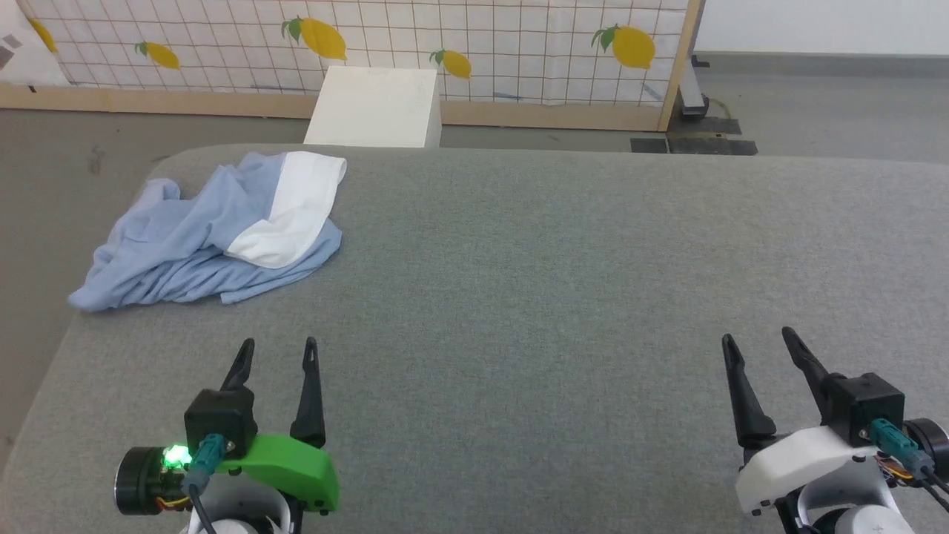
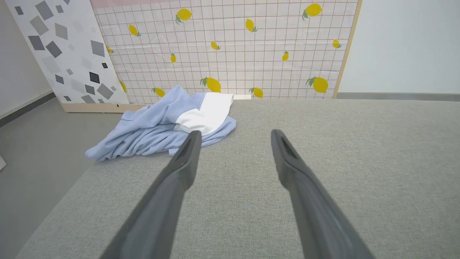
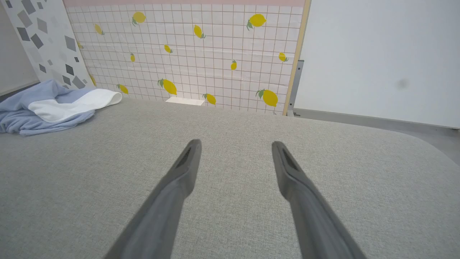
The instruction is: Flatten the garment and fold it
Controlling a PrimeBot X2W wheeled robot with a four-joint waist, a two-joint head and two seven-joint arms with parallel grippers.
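The garment (image 1: 185, 245) lies bunched, its folds hiding much of its own cloth; the right wrist view's left edge cuts it off. The left gripper (image 2: 235, 132) has fingers (image 2: 169, 194) blurring toward its wrist view's bottom edge. The tabletop (image 1: 556, 282) hides the base of the white box (image 1: 374, 104).

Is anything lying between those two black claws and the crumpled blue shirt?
Nothing visible does. Bare grey fabric-covered table lies between the open left gripper, the open right gripper and the crumpled light blue shirt, heaped near the table's far left edge.

No readable text, labels or numbers anywhere (lemon prints only, no lettering).
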